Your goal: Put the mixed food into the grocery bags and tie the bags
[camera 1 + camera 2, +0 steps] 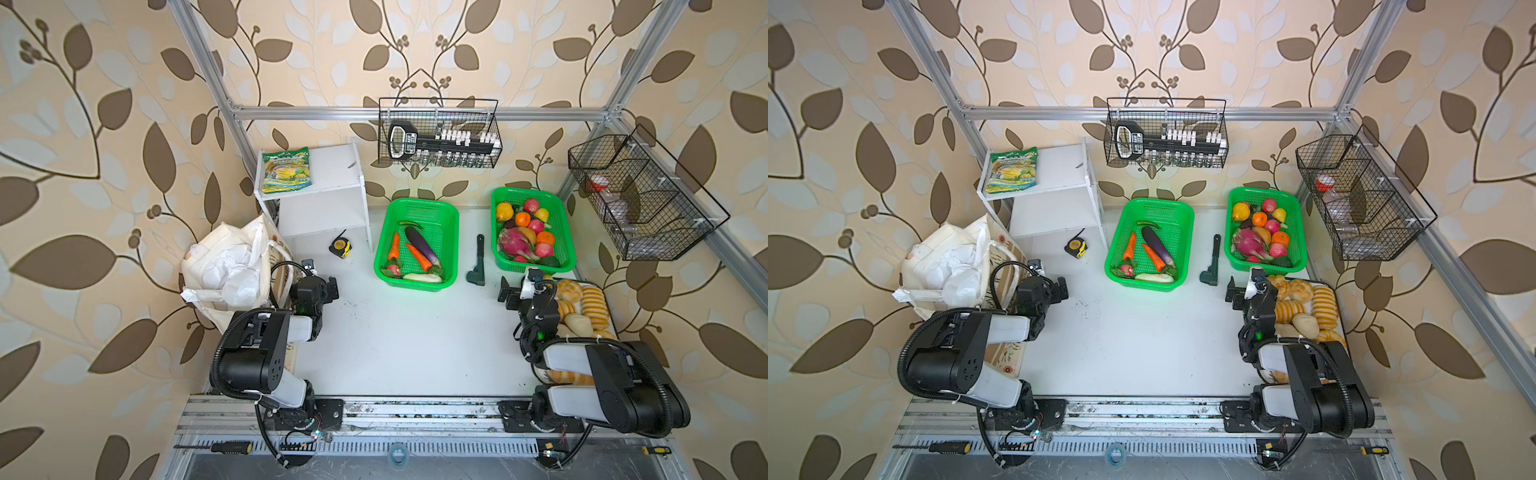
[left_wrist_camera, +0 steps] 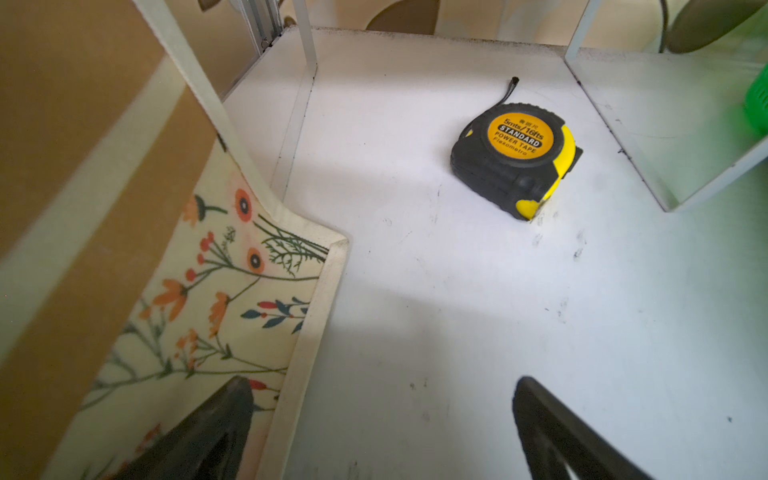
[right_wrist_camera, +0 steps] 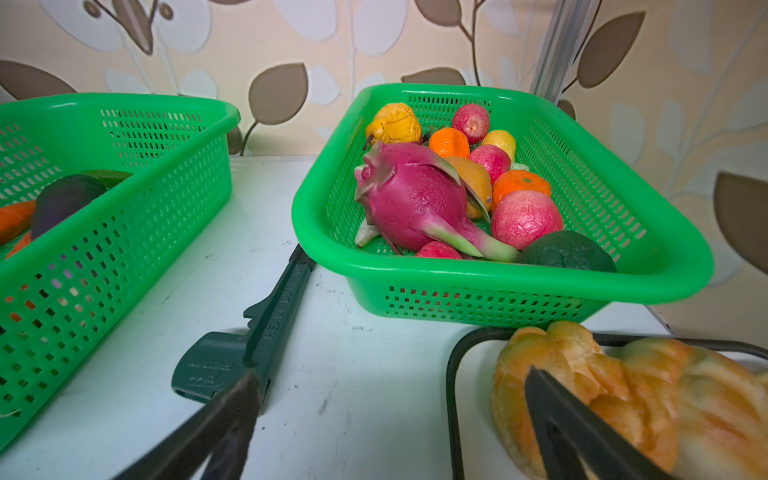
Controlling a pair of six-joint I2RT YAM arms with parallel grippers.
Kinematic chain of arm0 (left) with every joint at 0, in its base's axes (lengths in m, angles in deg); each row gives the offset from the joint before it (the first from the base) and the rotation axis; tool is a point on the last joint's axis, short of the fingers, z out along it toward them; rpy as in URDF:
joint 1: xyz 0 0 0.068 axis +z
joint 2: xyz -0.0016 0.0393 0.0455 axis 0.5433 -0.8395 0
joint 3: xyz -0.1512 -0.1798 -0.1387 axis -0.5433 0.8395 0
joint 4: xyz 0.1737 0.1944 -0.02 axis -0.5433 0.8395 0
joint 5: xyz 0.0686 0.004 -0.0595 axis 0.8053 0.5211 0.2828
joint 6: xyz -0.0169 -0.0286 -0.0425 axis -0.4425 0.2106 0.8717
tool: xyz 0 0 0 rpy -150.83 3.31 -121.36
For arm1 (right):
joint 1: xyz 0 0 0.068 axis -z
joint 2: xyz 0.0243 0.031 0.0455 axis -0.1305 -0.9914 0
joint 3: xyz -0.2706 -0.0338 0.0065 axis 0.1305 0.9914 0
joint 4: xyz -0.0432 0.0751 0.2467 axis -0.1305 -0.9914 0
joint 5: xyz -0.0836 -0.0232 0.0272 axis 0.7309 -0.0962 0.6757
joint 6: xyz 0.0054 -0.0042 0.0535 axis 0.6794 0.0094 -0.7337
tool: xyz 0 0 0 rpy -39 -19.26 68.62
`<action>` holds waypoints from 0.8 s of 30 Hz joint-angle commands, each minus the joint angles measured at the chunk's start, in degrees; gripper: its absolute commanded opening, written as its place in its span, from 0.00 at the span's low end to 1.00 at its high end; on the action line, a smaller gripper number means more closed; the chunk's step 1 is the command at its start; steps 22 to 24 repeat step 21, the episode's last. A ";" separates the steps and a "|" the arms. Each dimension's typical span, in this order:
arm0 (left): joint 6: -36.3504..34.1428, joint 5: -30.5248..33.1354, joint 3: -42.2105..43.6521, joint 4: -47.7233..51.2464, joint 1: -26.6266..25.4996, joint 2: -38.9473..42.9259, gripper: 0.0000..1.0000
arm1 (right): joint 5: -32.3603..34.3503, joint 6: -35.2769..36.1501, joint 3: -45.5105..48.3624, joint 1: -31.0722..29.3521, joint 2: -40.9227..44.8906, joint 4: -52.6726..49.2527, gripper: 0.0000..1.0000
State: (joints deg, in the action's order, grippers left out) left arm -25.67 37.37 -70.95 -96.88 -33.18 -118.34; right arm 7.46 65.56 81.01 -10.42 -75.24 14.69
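Crinkly plastic bag (image 1: 232, 270) in canvas tote (image 1: 208, 253), frame left; left gripper (image 2: 382, 399), right gripper (image 3: 392, 386) jaws apart; smooth table (image 1: 407, 340) centre open.

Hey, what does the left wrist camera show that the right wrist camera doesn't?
Only the left wrist view: a yellow-and-black tape measure and the floral canvas tote. Only the right wrist view: the fruit basket, a dark green wrench and bread rolls. Both: the white table, plus spread, empty fingers, of the left gripper and of the right gripper respectively.
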 commanded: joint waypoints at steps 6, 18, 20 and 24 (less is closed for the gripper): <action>1.06 1.79 -1.06 -0.91 0.71 1.02 0.99 | 0.37 -0.09 -0.85 0.11 -0.26 0.28 1.00; 1.06 1.79 -1.10 -0.91 0.71 1.02 0.99 | -0.72 0.09 -1.18 0.28 -0.43 -0.17 1.00; 1.06 1.79 -1.10 -0.91 0.70 1.02 0.99 | -0.86 0.14 -1.10 0.28 -0.31 -0.17 1.00; 1.06 1.79 -1.09 -0.91 0.70 1.02 0.99 | -0.86 0.17 -1.07 0.28 -0.26 -0.12 1.00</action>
